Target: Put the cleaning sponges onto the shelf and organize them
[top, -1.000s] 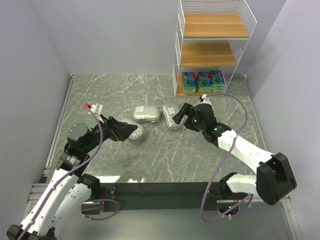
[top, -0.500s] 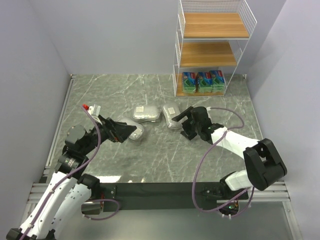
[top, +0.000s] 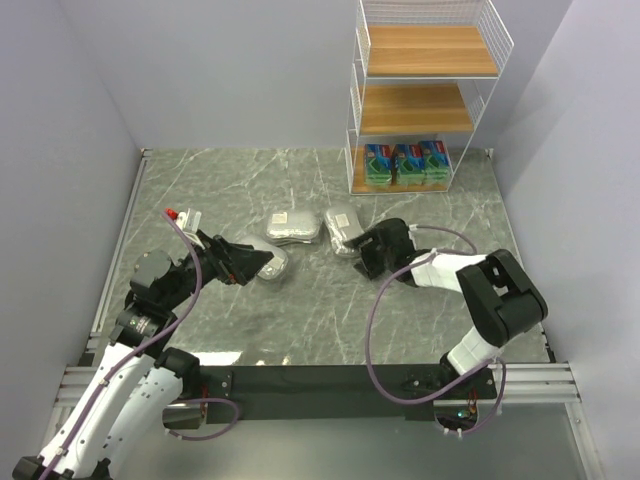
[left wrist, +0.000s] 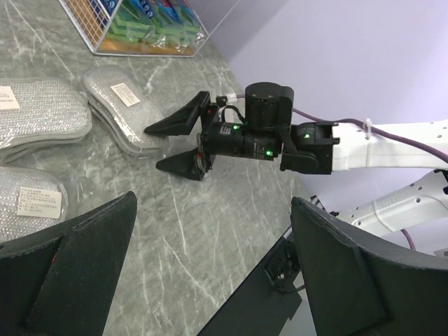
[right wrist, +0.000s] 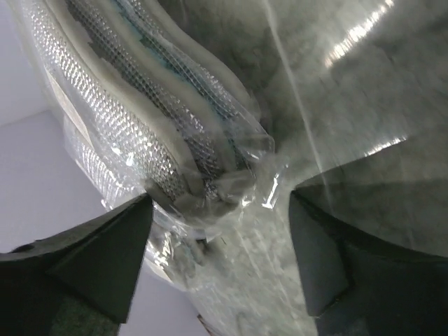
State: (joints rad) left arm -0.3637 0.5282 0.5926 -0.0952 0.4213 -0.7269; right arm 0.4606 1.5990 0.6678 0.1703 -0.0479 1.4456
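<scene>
Sponge pack (left wrist: pixel 117 105) just before spread right gripper (left wrist: pixel 155 148)

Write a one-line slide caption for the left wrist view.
Right gripper, jaws open, at the end of a silvery sponge pack on the marble table; green packs sit on the shelf behind.

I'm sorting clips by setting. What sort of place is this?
Probably a robot lab test cell, not a home: plain lilac walls box in a grey marble-pattern tabletop, two white-and-black robot arms sit at its near edge, and one white wire rack with wooden tiers stands at the back.
</scene>
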